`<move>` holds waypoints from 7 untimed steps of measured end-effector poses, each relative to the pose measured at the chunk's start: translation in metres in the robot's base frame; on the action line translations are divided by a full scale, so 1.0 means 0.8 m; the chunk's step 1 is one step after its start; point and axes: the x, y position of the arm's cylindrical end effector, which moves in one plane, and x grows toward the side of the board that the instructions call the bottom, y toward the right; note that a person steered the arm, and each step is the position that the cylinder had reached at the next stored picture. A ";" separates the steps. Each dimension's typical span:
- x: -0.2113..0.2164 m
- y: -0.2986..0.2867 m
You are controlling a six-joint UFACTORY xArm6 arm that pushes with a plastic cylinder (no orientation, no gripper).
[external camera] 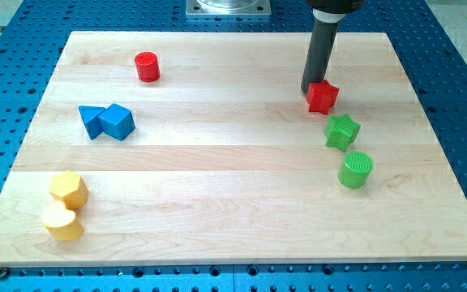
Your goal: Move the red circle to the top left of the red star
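Note:
The red circle [147,66], a short red cylinder, stands near the view's top left of the wooden board [233,203]. The red star [322,97] sits at the view's upper right. My tip [309,89] comes down from the view's top and rests right against the star's upper left edge, touching or nearly touching it. The red circle is far to the left of both the tip and the star.
A green star [342,131] and a green cylinder [355,170] lie below the red star. Two blue blocks [107,122] touch each other at the left. Two yellow blocks [66,204] sit at the lower left.

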 end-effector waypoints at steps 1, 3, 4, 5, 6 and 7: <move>0.009 0.010; -0.115 -0.058; -0.177 -0.193; -0.161 -0.337; -0.117 -0.394; -0.062 -0.389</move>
